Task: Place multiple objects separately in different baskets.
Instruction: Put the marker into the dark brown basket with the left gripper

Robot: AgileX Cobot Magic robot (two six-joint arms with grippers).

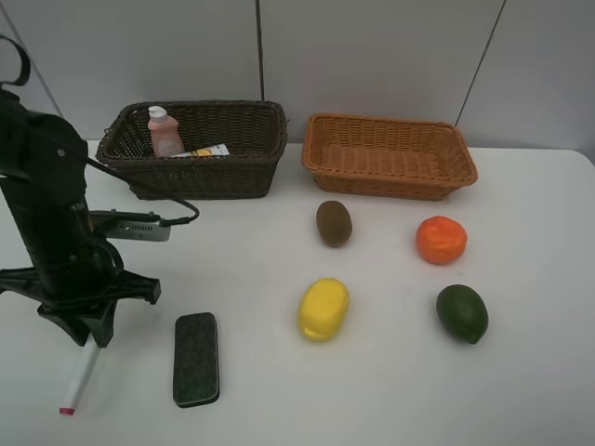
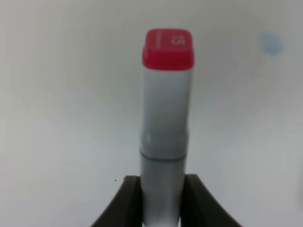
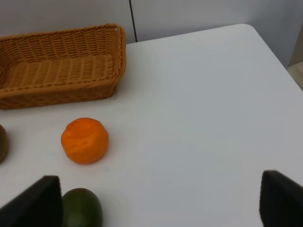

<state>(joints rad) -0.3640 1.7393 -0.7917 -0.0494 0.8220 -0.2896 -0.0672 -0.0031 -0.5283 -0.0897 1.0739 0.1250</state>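
A: Logged white counter [image 1: 390, 400] first, as the bearer of everything else. Next in size?

B: Entered black left arm [image 1: 51, 232] at the front-left edge, bent down over the counter. Then dark brown rectangular woven wicker basket [image 1: 200, 177], the deeper one, at back left. Orange-tan rectangular woven wicker basket [image 1: 390, 172], shallower, just beside it at back right, not touching.

A: Loose items, by size?

B: Recorded dark green rectangular eraser block [image 1: 196, 359] flat on the counter at front left, near the arm. Yellow lemon [image 1: 323, 308] at front centre. Dark green avocado [image 1: 462, 313] to its right, well apart. Round orange [image 1: 441, 240] behind the avocado. Brown kiwi [image 1: 334, 223] behind the lemon, in front of the orange-tan basket. All four fruit on the counter, outside both baskets.

A: Smaller still?

B: Small pink bottle with white cap [image 1: 165, 133] upright in the left end of the dark brown basket. Beside it, a flat white item with yellow print [image 1: 203, 150], not identifiable. White-and-red marker [image 2: 165, 118] at the front-left corner, red cap pointing away from the arm.

A: End effectors?

B: Left end effector [image 2: 161, 189] clamped on the marker's white barrel, black fingers [image 2: 125, 203] pressed to both sides. Cannot tell whether lifted off the counter. Right end effector [image 3: 161, 198] seen in its wrist view only: jaws spread wide, gripping nothing, above the counter near orange and avocado.
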